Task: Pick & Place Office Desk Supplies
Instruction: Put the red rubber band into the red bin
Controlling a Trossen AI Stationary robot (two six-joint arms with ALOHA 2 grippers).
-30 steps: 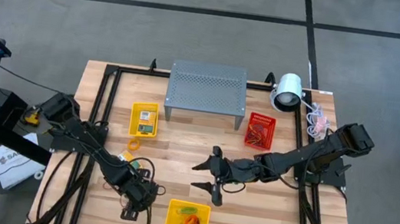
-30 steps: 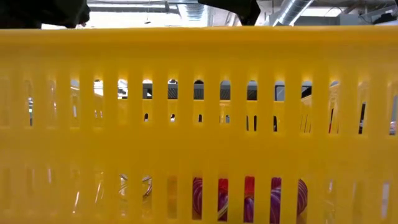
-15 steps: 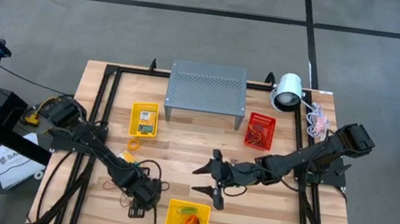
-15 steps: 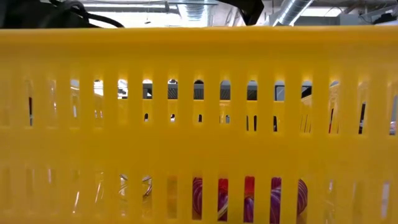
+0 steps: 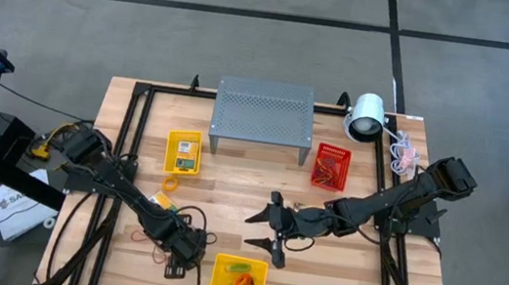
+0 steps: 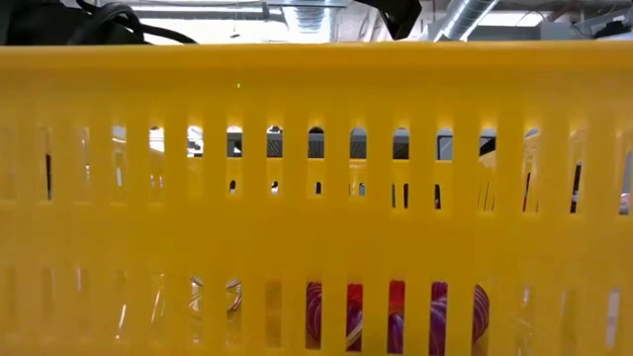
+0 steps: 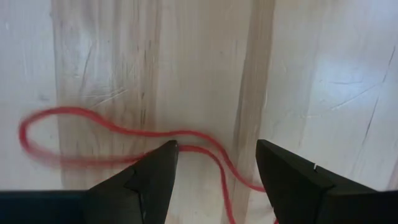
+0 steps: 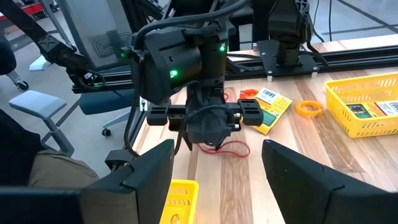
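A red rubber band (image 7: 124,134) lies flat on the wooden table near its front edge. My left gripper (image 7: 214,155) points down over it, open, one finger on each side of the band's strand. The right wrist view shows that same gripper (image 8: 211,134) low over the band (image 8: 235,149). A yellow-and-green crayon box (image 8: 270,102) and an orange rubber band (image 8: 309,107) lie beyond it. My right gripper (image 5: 267,233) hovers open over the table's middle, nothing between its fingers.
A yellow basket (image 5: 221,268) holding green and orange things stands right of my left gripper, and its wall (image 6: 316,198) fills the low view. Another yellow basket (image 5: 171,151) holds a crayon box. A red basket (image 5: 332,153), grey stand (image 5: 263,112) and white lamp (image 5: 366,118) stand at the back.
My left gripper has sunk toward the table and drifted a little toward the near edge and the front basket, rolling slightly, its fingers staying open. My right arm has shifted slightly toward the near edge and is now still.
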